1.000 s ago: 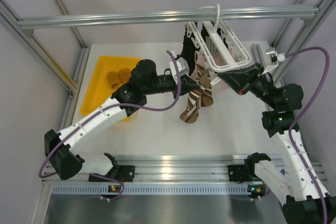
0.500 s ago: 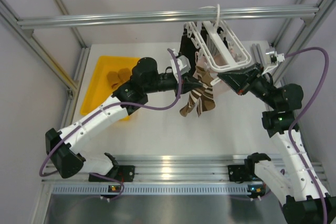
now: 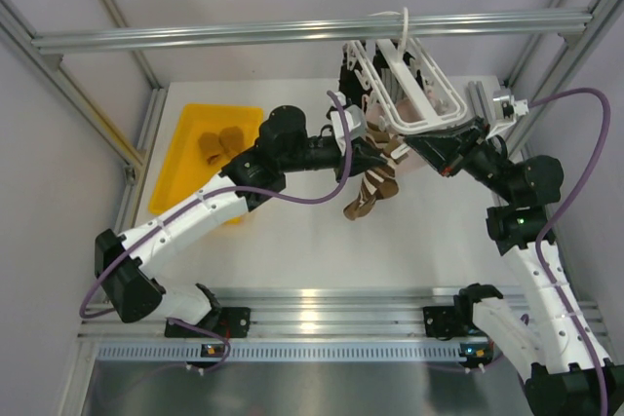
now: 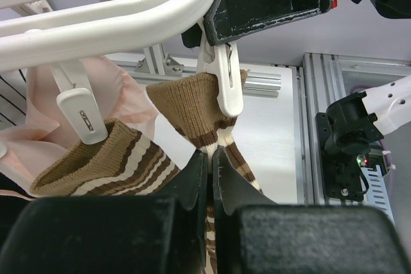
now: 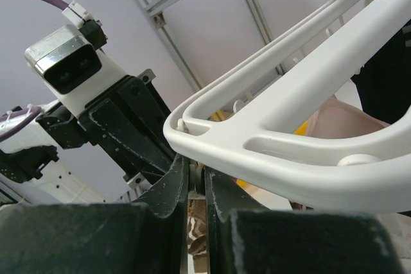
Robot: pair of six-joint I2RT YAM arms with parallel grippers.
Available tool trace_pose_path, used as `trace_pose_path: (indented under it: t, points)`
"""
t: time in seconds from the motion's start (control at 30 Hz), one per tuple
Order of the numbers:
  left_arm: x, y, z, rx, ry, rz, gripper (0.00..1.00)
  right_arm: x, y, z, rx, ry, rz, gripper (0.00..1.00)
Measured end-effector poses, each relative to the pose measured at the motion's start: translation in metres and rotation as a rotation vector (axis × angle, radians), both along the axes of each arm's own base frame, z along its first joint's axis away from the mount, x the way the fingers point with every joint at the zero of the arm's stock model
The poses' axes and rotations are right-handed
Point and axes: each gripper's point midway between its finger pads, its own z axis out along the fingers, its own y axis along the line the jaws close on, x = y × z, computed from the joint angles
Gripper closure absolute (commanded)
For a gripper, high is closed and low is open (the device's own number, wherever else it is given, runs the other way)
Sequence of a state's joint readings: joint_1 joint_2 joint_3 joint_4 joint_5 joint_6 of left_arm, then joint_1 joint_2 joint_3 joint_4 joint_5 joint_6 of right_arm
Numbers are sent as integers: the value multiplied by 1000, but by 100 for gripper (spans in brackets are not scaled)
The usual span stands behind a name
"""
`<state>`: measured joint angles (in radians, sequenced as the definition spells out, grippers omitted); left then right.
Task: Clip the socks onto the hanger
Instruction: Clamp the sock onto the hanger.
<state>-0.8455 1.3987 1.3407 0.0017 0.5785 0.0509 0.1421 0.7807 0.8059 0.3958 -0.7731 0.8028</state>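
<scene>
The white hanger (image 3: 405,85) hangs by its hook from the bar. My left gripper (image 4: 210,155) is shut on a brown sock with cream stripes (image 4: 192,104), holding its cuff up against a white clip (image 4: 223,81). I cannot tell whether the clip bites the cuff. My right gripper (image 5: 196,178) is shut on the top of that clip (image 5: 200,181), just under the hanger frame (image 5: 289,126). A second striped sock (image 4: 109,158) and a pale pink sock (image 4: 38,104) hang from neighbouring clips. The held sock (image 3: 370,192) dangles below the hanger.
A long aluminium bar (image 3: 244,34) crosses the back of the cell. A yellow tray (image 3: 175,163) at the left holds mustard socks (image 3: 219,143). A dark sock (image 3: 346,75) hangs on the hanger's left side. Aluminium rails (image 3: 322,304) run along the near edge.
My left arm has moved right and up with the striped sock, bringing its cuff to the clip. The right arm and the hanger have stayed put.
</scene>
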Motion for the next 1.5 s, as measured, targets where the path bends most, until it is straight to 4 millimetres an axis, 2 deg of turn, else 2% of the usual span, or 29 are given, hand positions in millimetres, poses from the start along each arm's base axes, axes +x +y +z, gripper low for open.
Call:
trace_pose_path:
  t: [0.07, 0.1, 0.23, 0.53, 0.7, 0.83, 1.0, 1.1, 1.27, 1.5]
  points:
    - [0, 0, 0, 1, 0, 0, 100, 0, 0, -1, -4, -3, -2, 94]
    - [0, 0, 0, 0, 0, 0, 100, 0, 0, -1, -7, -4, -3, 83]
    - [0, 0, 0, 0, 0, 0, 100, 2, -1, -5, -20, 5, -11, 61]
    - [0, 0, 1, -1, -1, 2, 100, 6, -2, -18, -49, 50, -28, 37]
    - [4, 2, 1, 1, -1, 25, 100, -4, -4, -22, -74, 46, -31, 36]
    - [7, 11, 6, -4, -5, 55, 100, -27, -5, -21, -113, -3, -17, 39]
    - [15, 34, 20, -29, -3, 112, 100, -62, -7, -21, -146, -80, 0, 40]
    - [24, 51, 27, -49, 7, 159, 100, -73, -10, -26, -166, -95, -7, 41]
    - [39, 78, 27, -55, 31, 234, 100, -72, -14, -35, -202, -96, -44, 43]
    - [48, 96, 15, -42, 83, 271, 100, -45, -20, -36, -226, -76, -122, 44]
